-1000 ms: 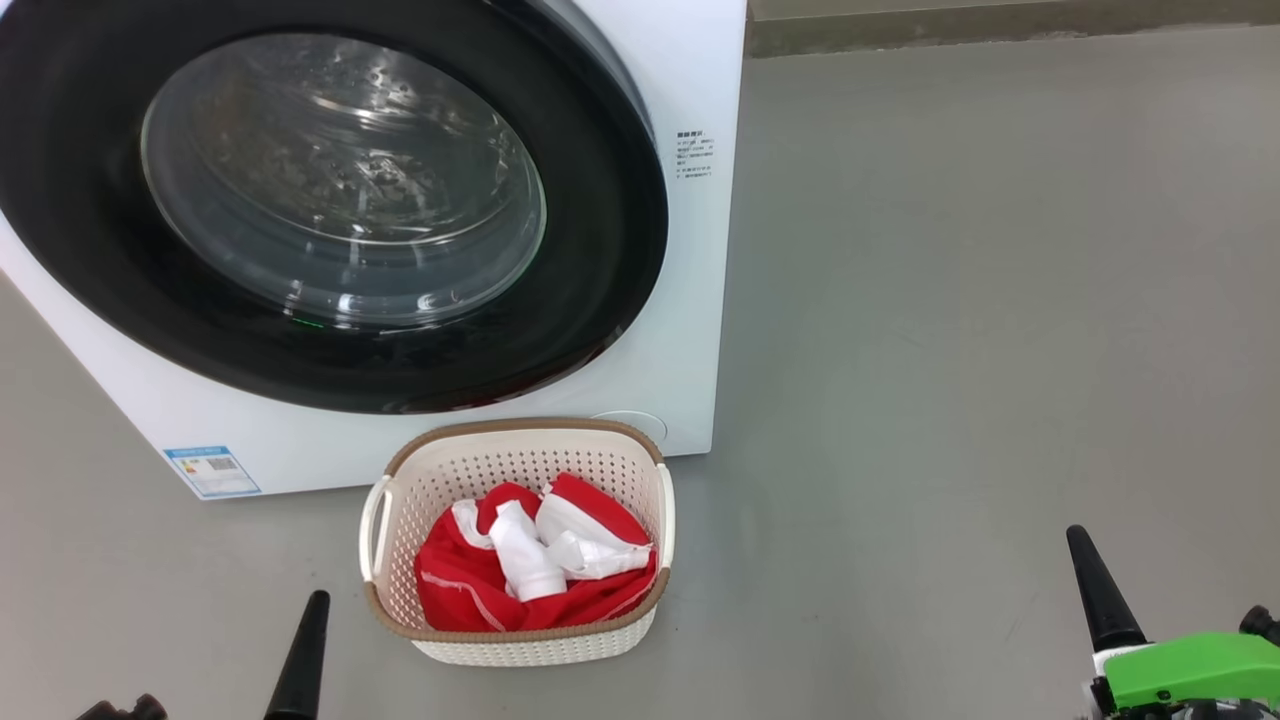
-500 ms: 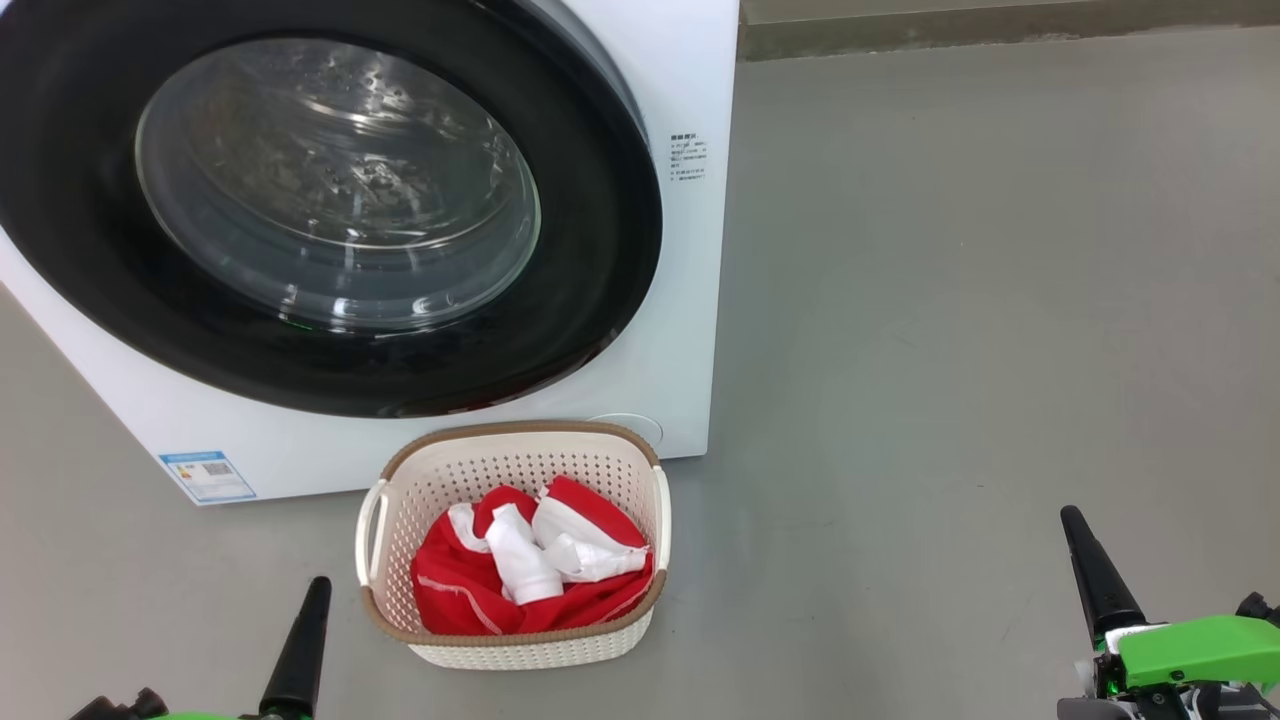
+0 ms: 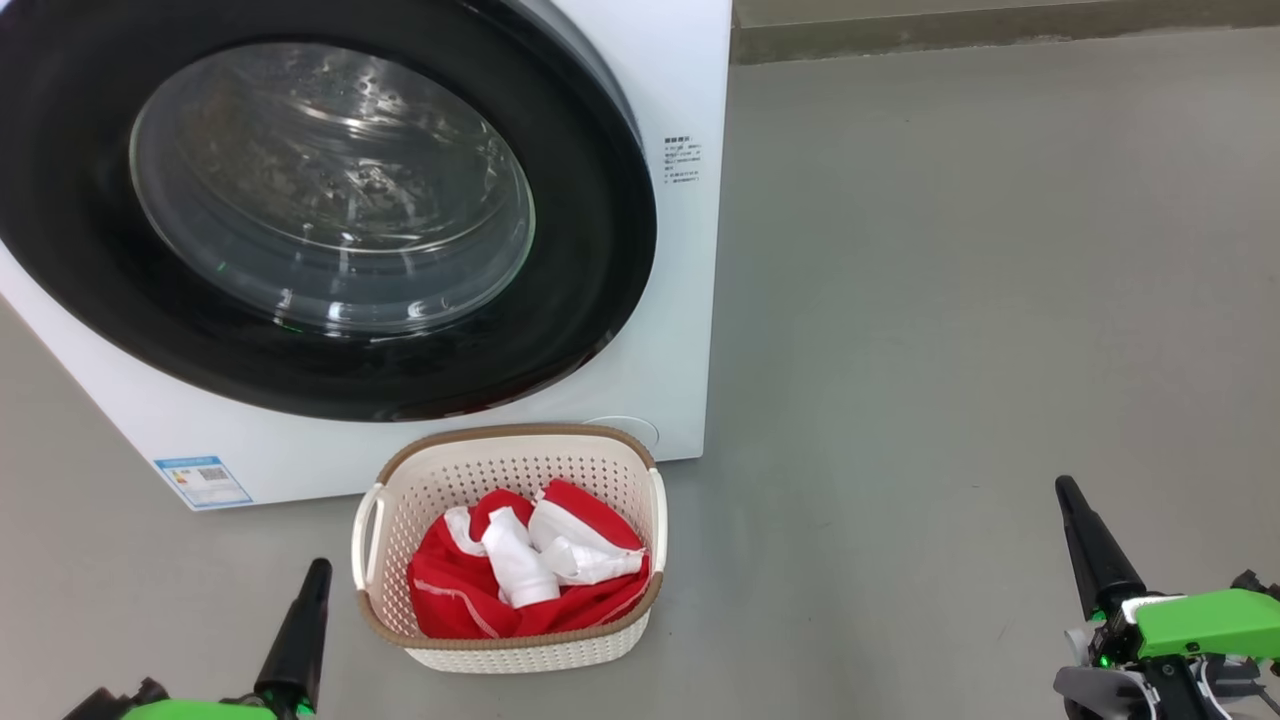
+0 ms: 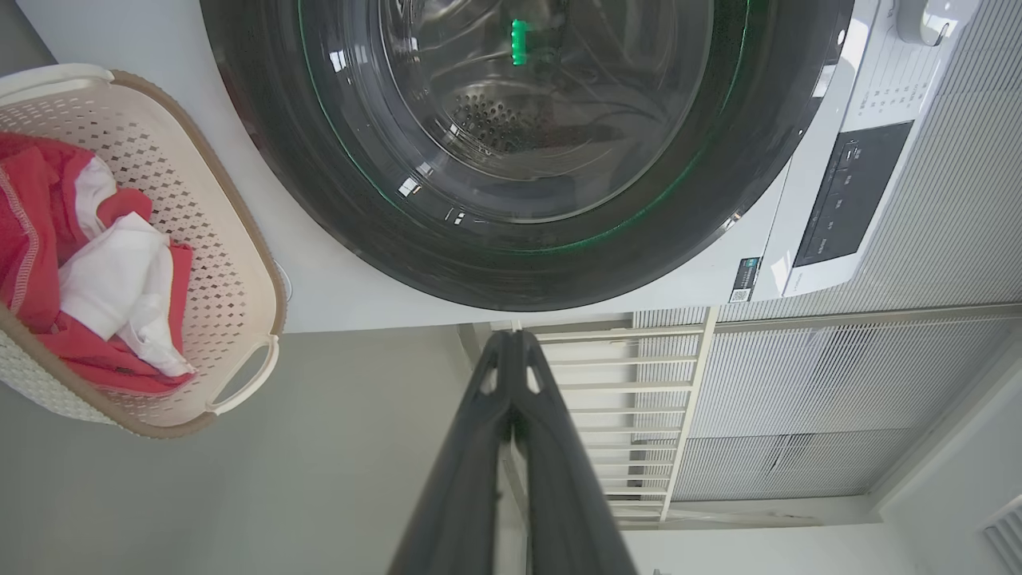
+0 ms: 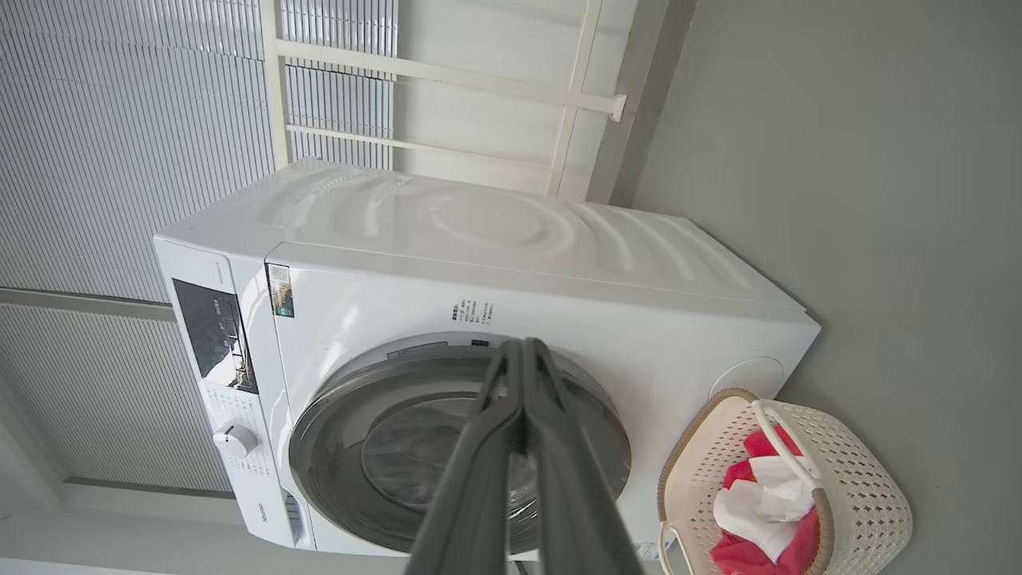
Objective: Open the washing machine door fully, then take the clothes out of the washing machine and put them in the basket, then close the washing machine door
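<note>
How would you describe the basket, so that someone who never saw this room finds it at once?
Find the big white washing machine with its round black door. On the grey floor just before its lower front stands the basket: small, cream, perforated, brown-rimmed. It alone holds red and white clothes.

The washing machine door (image 3: 600, 250) sits flush in the white washing machine (image 3: 690, 300) ahead of me. The basket (image 3: 510, 432) stands on the grey floor (image 3: 950, 300) just in front of it, with the red and white clothes (image 3: 470, 590) heaped inside. My left tool (image 3: 314, 580) points up just left of the basket without touching it, and my right tool (image 3: 1068, 495) is well apart at the lower right.
</note>
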Available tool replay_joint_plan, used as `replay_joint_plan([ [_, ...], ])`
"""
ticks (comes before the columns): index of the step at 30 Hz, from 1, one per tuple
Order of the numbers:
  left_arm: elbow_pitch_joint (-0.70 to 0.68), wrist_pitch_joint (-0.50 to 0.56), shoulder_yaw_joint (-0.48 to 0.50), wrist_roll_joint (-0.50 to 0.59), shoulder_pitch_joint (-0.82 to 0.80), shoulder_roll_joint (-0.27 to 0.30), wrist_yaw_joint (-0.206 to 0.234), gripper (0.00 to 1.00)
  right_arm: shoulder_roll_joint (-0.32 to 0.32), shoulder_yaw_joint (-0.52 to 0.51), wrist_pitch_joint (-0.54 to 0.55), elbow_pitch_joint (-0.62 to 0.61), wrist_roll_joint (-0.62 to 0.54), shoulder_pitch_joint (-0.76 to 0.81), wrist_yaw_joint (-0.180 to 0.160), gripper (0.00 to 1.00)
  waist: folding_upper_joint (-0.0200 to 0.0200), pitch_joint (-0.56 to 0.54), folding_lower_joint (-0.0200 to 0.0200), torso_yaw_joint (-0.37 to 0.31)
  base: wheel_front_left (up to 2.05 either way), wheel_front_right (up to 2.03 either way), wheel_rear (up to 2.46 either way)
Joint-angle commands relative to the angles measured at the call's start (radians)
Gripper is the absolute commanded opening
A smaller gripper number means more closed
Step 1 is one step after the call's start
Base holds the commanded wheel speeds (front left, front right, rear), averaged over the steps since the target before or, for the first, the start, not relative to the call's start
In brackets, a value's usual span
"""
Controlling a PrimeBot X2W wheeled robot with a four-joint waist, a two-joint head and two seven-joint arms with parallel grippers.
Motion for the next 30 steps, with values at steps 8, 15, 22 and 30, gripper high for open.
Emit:
replay_joint_plan([
  [8, -0.019, 0.016, 0.040, -0.050, -0.054, 0.007, -0.007, 0.00, -0.018, 0.028, 0.016, -0.032, 0.048, -0.056, 0.000, 0.00, 0.0000, -0.001, 0.0000, -0.002, 0.00, 0.00, 0.00],
  [15, -0.019, 0.017, 0.041, -0.049, -0.054, 0.007, -0.007, 0.00, -0.018, 0.028, 0.016, -0.032, 0.048, -0.056, 0.000, 0.00, 0.0000, -0.001, 0.0000, -0.002, 0.00, 0.00, 0.00],
  [22, -0.019, 0.017, 0.042, -0.049, -0.054, 0.006, -0.007, 0.00, -0.018, 0.028, 0.016, -0.032, 0.048, -0.056, 0.000, 0.00, 0.0000, -0.001, 0.0000, -0.002, 0.00, 0.00, 0.00],
  [30, -0.019, 0.018, 0.042, -0.048, -0.054, 0.006, -0.007, 0.00, -0.018, 0.028, 0.016, -0.032, 0.048, -0.056, 0.000, 0.00, 0.0000, -0.001, 0.0000, -0.002, 0.00, 0.00, 0.00],
])
